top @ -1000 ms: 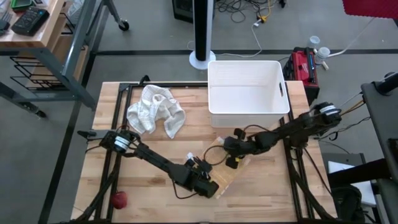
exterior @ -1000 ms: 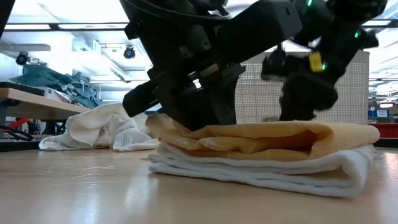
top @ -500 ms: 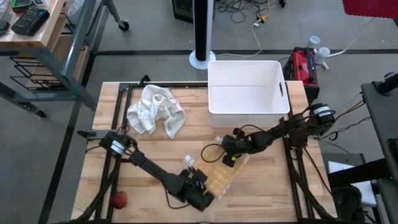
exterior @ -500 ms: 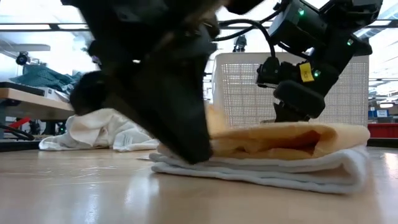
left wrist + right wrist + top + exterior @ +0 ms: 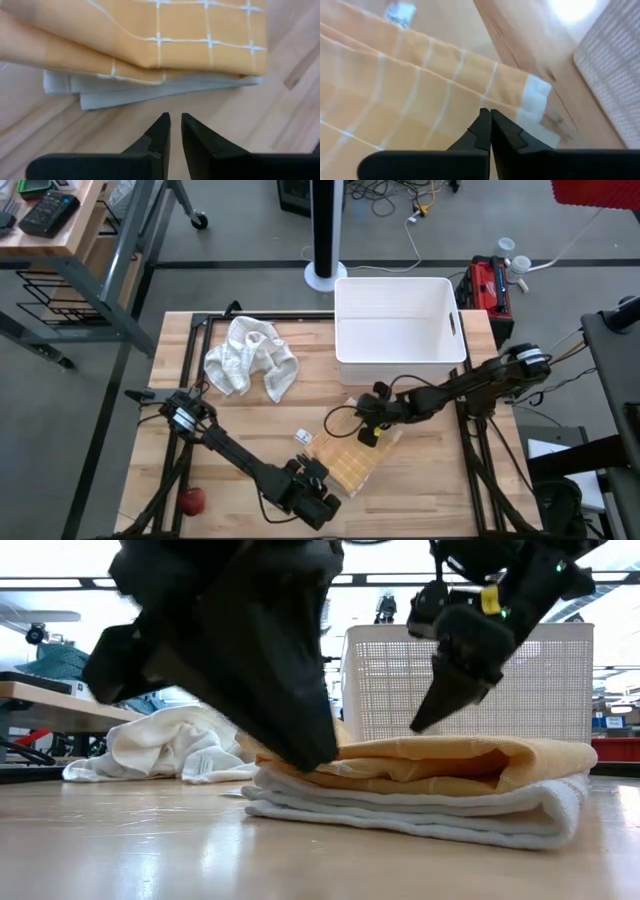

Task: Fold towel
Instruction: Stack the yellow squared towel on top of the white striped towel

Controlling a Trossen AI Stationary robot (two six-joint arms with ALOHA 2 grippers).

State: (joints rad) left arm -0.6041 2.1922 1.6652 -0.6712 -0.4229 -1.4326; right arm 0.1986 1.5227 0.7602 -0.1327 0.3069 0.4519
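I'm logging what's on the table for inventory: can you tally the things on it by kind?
Towels: 2 (folded orange towel, crumpled white towel)
Bins: 1 (white bin)
Red balls: 1 (red ball)
Total: 4

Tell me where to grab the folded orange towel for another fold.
Take the orange towel at its layered open edge, where the white underside shows, coming in low along the table from the left gripper side. Probably easiest: the opposite end is a rounded fold.
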